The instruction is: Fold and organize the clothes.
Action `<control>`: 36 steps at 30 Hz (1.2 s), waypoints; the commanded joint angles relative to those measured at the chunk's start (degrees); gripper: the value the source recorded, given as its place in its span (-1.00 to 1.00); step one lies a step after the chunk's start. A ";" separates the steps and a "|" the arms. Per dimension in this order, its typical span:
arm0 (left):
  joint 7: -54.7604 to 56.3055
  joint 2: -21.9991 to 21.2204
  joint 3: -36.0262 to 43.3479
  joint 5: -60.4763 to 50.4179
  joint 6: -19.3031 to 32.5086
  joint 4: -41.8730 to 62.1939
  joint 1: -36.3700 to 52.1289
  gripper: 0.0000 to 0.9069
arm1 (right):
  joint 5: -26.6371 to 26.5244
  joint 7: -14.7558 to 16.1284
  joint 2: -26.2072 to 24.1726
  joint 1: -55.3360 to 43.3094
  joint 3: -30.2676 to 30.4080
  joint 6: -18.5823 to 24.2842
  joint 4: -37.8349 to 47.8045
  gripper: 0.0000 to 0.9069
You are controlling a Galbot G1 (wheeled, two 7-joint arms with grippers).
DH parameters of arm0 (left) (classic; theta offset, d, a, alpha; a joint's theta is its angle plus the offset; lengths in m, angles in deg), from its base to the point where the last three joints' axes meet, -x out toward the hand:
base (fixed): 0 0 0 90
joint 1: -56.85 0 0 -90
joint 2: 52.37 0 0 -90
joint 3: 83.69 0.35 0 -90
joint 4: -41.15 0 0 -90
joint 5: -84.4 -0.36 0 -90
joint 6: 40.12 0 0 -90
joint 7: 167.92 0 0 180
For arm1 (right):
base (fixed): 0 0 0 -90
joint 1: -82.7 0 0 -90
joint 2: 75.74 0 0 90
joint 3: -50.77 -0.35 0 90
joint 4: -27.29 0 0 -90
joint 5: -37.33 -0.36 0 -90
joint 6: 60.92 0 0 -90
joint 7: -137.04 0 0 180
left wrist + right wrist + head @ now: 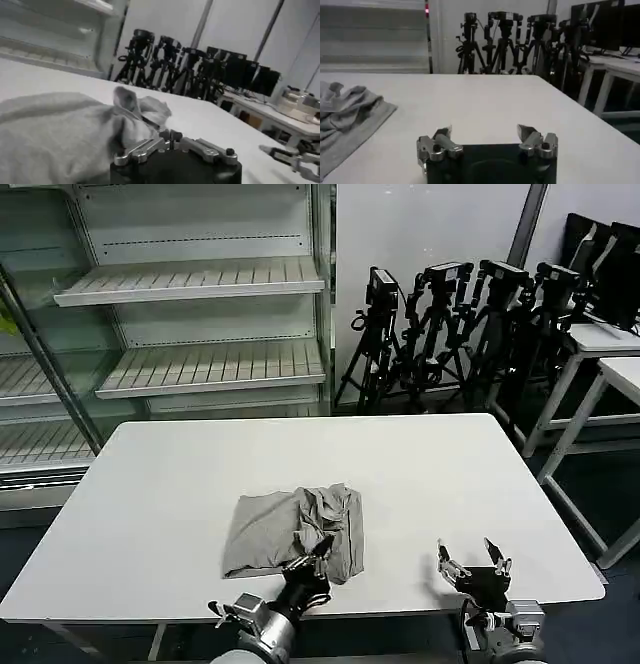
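The clothes are one light grey T-shirt, bunched and roughly folded, on the near middle of the white table. My left gripper is low over the shirt's near right corner. In the left wrist view its fingertips are nearly shut, most likely pinching a raised fold of the grey fabric. My right gripper stands open near the table's front edge, to the right of the shirt and apart from it, and the right wrist view shows the open right gripper with the shirt off to one side.
Empty white shelving stands behind the table at the left. Black camera tripods line the back wall. A second white table stands at the right. Bare tabletop spreads around the shirt.
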 commanded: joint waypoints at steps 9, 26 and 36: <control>2.37 -0.95 -0.95 -7.54 0.69 -11.79 -4.83 -0.47 | -0.43 -0.08 -0.20 -0.65 -0.58 -0.19 0.38 1.00; 0.19 4.30 -4.99 -20.39 -0.13 -7.55 -6.82 1.00 | -0.77 -0.24 -0.65 -3.58 1.41 -0.69 2.76 1.00; -2.06 4.22 -4.02 -18.47 -1.58 -0.75 -3.39 1.00 | -1.12 -0.17 -1.24 -2.64 -0.24 -0.67 2.62 1.00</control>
